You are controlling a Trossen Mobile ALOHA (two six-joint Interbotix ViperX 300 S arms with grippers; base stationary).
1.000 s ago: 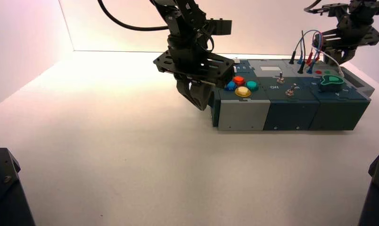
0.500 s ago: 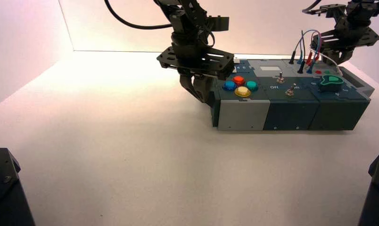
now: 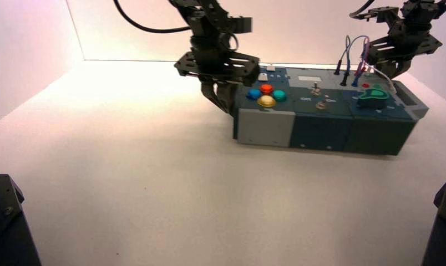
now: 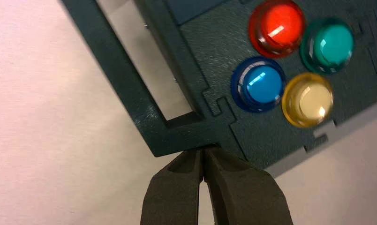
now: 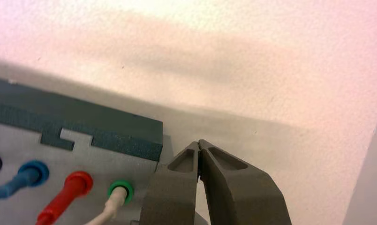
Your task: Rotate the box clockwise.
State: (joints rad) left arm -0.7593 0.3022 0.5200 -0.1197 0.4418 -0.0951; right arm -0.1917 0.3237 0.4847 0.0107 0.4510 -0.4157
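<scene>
The long dark-teal and grey box (image 3: 320, 130) lies at the middle right, slightly skewed, with its left end farther back. Red, green, blue and yellow buttons (image 3: 266, 95) sit near its left end, a green knob (image 3: 373, 96) and looping wires (image 3: 354, 58) near its right. My left gripper (image 3: 223, 101) is shut, empty, against the box's left end. In the left wrist view its tips (image 4: 204, 150) touch the corner of the end handle (image 4: 130, 89), next to the blue button (image 4: 259, 84). My right gripper (image 3: 396, 68) is shut, empty, at the box's back right; its tips (image 5: 198, 143) are just behind the back edge (image 5: 125, 140).
Two toggle switches (image 3: 318, 95) stand at the box's middle. Blue (image 5: 32, 172), red (image 5: 76, 183) and green (image 5: 120, 190) plug sockets lie beside my right gripper. White walls close the table at the back and left. Dark arm bases (image 3: 4, 221) sit at both front corners.
The box has slid left and turned a little clockwise, its left end going back. My left gripper moved left and back with that end. My right gripper shifted slightly left.
</scene>
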